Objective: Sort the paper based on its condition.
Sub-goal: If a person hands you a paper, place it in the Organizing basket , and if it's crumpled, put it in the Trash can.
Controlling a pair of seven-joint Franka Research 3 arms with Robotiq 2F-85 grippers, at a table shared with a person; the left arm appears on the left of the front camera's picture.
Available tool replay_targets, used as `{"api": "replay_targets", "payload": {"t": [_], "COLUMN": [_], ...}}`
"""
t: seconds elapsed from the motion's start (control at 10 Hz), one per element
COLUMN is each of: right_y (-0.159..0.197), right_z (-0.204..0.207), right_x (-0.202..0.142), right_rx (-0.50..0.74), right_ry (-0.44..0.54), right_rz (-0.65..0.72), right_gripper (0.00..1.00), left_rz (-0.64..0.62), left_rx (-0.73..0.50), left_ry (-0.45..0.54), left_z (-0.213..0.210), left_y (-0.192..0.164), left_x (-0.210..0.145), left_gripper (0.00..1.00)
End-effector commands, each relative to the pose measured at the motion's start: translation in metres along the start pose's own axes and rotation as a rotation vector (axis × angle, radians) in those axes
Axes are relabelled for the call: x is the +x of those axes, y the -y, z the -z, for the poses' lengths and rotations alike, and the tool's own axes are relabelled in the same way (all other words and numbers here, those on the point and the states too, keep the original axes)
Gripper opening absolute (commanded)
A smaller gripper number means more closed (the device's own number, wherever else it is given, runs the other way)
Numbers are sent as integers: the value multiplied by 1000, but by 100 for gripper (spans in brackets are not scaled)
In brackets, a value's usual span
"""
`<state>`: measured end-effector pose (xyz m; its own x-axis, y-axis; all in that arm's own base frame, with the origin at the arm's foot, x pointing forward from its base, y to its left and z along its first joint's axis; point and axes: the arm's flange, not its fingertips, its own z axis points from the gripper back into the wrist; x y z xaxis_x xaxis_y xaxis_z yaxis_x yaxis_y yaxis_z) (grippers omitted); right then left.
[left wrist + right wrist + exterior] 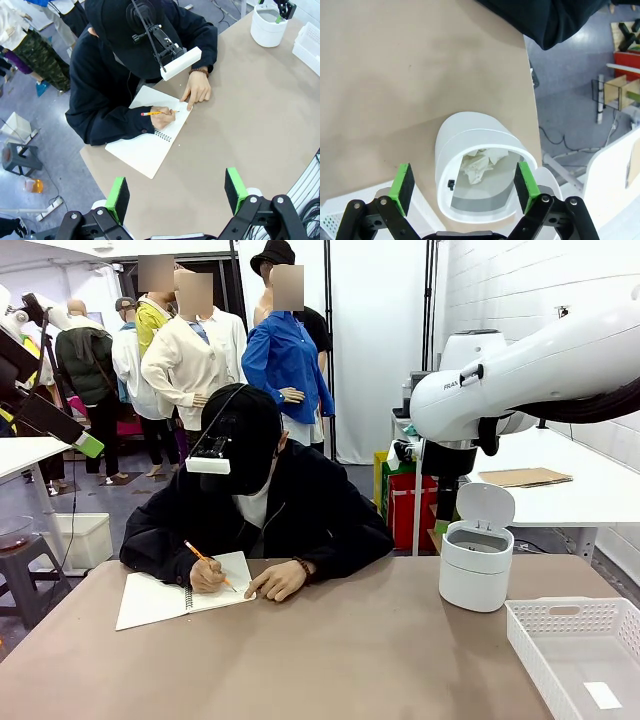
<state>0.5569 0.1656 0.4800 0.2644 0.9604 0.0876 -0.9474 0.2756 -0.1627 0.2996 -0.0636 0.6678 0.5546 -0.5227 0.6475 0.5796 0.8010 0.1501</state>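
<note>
A crumpled white paper ball [479, 166] lies inside the white round bin [470, 137], whose lid stands open [484, 506]. My right gripper [464, 186] hangs open straight above that bin, its green pads [402, 187] wide apart and nothing between them. My left gripper [176, 192] is open too, high over the table's near-left part, empty. Across the table a person writes with an orange pencil [156, 113] in a spiral-bound notebook [165, 598], one hand [280, 583] resting on the page. No loose flat sheet is visible on the table.
A white slotted basket [530, 625] stands at the front right beside the bin, with a small white slip [603, 695] on its floor. The tan tabletop [340, 660] between notebook and bin is bare. Another table with a cardboard sheet [525, 477] stands behind, right.
</note>
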Motion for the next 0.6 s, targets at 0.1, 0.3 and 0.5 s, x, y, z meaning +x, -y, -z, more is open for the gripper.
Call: {"api": "replay_targets", "payload": {"t": [0.1, 0.3, 0.5], "right_y": [0, -44, -72], "right_z": [0, -16, -34], "right_x": [0, 3, 26], "right_rx": [0, 19, 20], "right_ry": [0, 152, 288], "right_rz": [0, 39, 2], "right_gripper": [100, 100, 100], "left_rz": [-3, -3, -3], "left_rx": [-5, -5, -5], "left_ry": [0, 0, 0], "left_z": [-1, -1, -1], "left_y": [0, 0, 0], "left_x": [0, 0, 0], "left_gripper": [100, 100, 100]}}
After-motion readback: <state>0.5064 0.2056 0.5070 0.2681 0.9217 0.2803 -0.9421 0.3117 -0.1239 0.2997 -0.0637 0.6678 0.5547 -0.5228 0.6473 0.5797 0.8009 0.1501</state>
